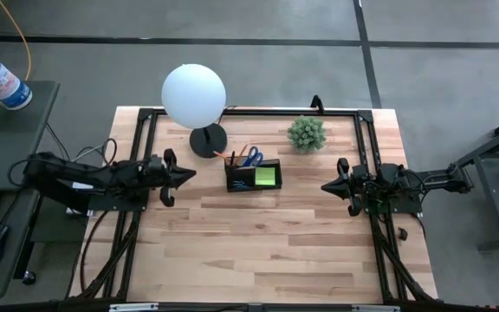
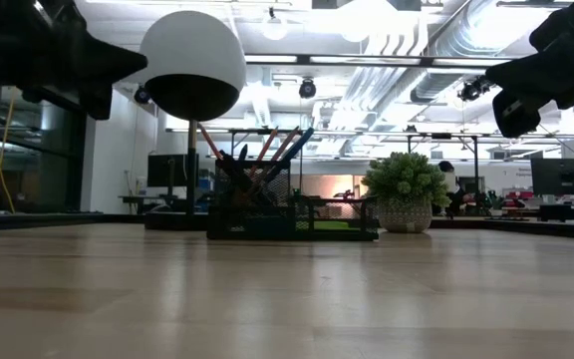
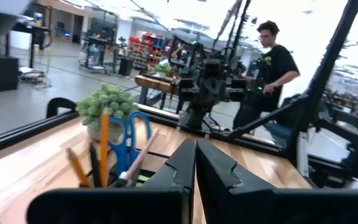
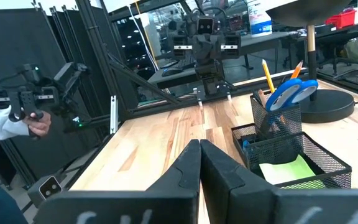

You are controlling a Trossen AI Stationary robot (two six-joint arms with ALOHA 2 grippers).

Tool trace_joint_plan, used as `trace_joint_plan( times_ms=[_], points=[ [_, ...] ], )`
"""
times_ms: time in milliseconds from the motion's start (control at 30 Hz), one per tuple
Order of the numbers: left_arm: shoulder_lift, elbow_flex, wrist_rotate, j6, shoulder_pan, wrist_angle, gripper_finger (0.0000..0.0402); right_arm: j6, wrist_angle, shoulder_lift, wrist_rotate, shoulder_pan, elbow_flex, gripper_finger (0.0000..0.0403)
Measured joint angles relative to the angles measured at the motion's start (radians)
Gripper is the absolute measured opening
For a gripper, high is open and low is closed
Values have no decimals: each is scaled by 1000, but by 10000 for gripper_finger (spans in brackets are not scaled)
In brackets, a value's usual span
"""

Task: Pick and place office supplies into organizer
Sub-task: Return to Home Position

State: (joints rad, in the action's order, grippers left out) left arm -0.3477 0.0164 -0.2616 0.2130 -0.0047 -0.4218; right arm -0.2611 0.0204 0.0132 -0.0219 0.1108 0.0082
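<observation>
The dark mesh organizer [image 1: 254,175] stands on the table near its far middle. Blue-handled scissors [image 1: 251,157] and orange and dark pencils [image 1: 232,159] stick up from its tall cup; the lime-green sticky-note pad [image 1: 266,177] lies in a low compartment. The right wrist view shows the organizer [image 4: 291,155], scissors [image 4: 294,93] and pad [image 4: 286,170]; the left wrist view shows the scissors [image 3: 128,140]. My left gripper [image 1: 191,174] hovers shut left of the organizer. My right gripper [image 1: 326,185] hovers shut to its right. Both are raised above the table.
A white globe lamp [image 1: 194,95] on a round black base [image 1: 208,140] stands just behind and left of the organizer. A small green potted plant [image 1: 306,133] sits behind and to its right. Bare wood lies toward the near edge [image 1: 258,260]. A person [image 3: 272,62] stands beyond the table.
</observation>
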Motion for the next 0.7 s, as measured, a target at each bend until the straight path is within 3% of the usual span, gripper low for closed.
trace_joint_plan(
  times_ms=[167,300,433,567,700],
  points=[
    [0,-8,50,-1,59,-5,3,0,0,0,0,0,0,0],
    [0,-8,135,-10,144,3,3,0,0,0,0,0,0,0],
    [0,-7,250,74,214,56,3,0,0,0,0,0,0,0],
    [0,-8,294,126,227,171,3,0,0,0,0,0,0,0],
    [12,-8,311,148,226,179,3,0,0,0,0,0,0,0]
  ],
)
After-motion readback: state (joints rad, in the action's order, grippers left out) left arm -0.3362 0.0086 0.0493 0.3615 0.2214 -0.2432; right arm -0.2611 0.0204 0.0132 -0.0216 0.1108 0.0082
